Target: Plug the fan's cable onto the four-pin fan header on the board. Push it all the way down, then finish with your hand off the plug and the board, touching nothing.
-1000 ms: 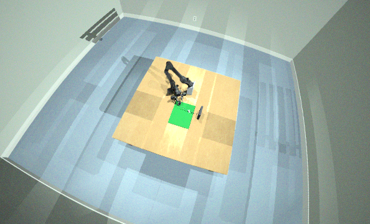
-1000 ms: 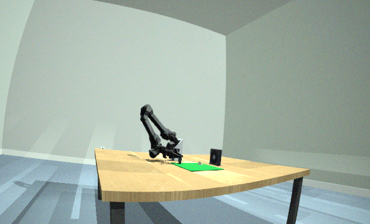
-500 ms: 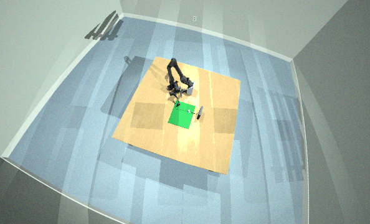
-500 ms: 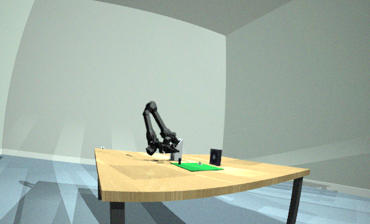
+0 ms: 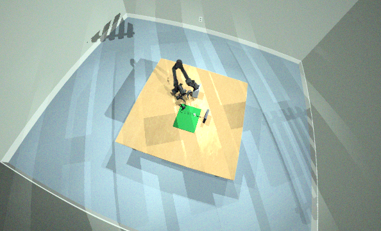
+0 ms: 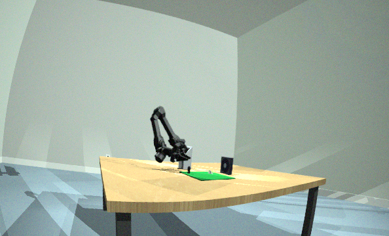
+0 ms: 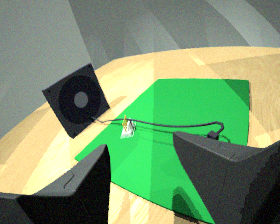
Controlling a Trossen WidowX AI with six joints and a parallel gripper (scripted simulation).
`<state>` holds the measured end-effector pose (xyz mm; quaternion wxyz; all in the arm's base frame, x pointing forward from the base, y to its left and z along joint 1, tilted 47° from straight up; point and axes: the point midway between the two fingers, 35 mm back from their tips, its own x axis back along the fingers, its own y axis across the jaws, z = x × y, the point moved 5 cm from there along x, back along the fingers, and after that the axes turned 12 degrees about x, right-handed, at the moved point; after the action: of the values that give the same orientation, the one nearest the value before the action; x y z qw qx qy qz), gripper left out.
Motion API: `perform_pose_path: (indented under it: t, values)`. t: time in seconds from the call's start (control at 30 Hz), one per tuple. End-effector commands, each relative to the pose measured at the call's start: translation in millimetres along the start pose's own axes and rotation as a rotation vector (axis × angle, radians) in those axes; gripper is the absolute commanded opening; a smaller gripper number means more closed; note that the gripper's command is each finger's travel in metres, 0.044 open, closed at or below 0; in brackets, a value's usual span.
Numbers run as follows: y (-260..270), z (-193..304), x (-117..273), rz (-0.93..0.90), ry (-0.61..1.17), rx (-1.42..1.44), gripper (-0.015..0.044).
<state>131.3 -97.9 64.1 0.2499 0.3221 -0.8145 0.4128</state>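
Observation:
The fan's dark plug [image 5: 183, 106] [image 6: 188, 169] is at the edge of the green board [image 5: 185, 123] [image 6: 207, 177] [image 7: 206, 100] nearest the arm. In the wrist view only its top end [image 7: 213, 134] shows, behind the right finger. The white header [image 7: 127, 131] stands on the board apart from the plug, and its yellowish pins show uncovered. The black fan [image 5: 206, 116] [image 6: 226, 165] [image 7: 76, 100] stands beyond the board, and its thin cable [image 7: 166, 126] runs past the header to the plug. My gripper [image 6: 189, 158] [image 7: 140, 144] is open and empty, above and back from the plug.
A pale upright block [image 5: 195, 93] [image 6: 185, 162] stands beside the arm, close to the gripper in the top and exterior views. The wooden table [image 5: 158, 138] [image 6: 142, 188] extends around the board.

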Motion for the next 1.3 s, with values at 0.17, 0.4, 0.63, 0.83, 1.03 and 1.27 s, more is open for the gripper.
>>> perform_pose_path:
  t: [0.17,0.4,0.63,0.83,1.03,1.27]
  values:
    - [3,-3,-10,-0.165,0.055,-0.111,0.0205]
    - [6,-5,-17,-0.285,0.124,-0.185,0.0205]
    - [9,-8,-22,-0.389,0.213,-0.248,0.0205]
    - [12,-10,-26,-0.463,0.304,-0.291,0.0205]
    - [13,-12,-29,-0.521,0.407,-0.325,0.0205]
    - [13,-15,-32,-0.564,0.537,-0.352,0.0205]
